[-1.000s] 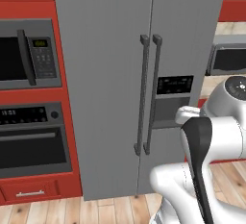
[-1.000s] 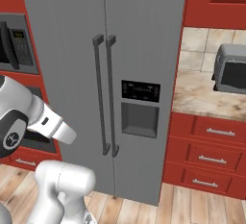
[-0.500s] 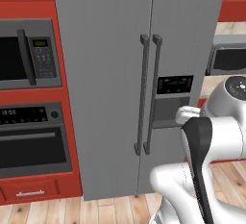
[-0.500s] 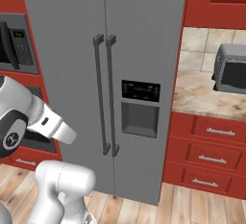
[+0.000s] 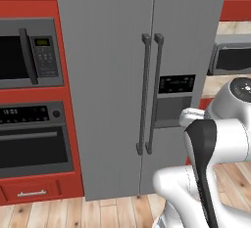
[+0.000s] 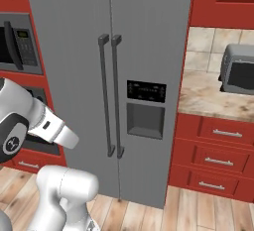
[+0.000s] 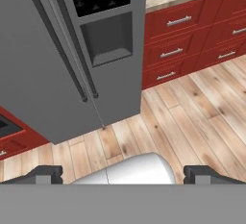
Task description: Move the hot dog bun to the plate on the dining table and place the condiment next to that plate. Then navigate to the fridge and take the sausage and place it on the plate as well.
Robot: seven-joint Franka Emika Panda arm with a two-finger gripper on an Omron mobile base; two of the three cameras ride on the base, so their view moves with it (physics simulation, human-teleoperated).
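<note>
Fridge [image 5: 112, 75]: doors shut, paired vertical handles [image 5: 151, 92] at centre seam, ahead of gripper [image 7: 123, 174]. Gripper: jaws wide apart, empty, low, well apart from handles.

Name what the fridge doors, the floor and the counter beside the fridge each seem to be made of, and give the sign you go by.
The fridge doors look like matt grey metal or painted steel: flat, even grey, no shine. The floor looks like light wood planks: visible grain and board seams. The counter looks like beige veined stone, perhaps marble, or a laminate imitating it: mottled veins across its top.
</note>
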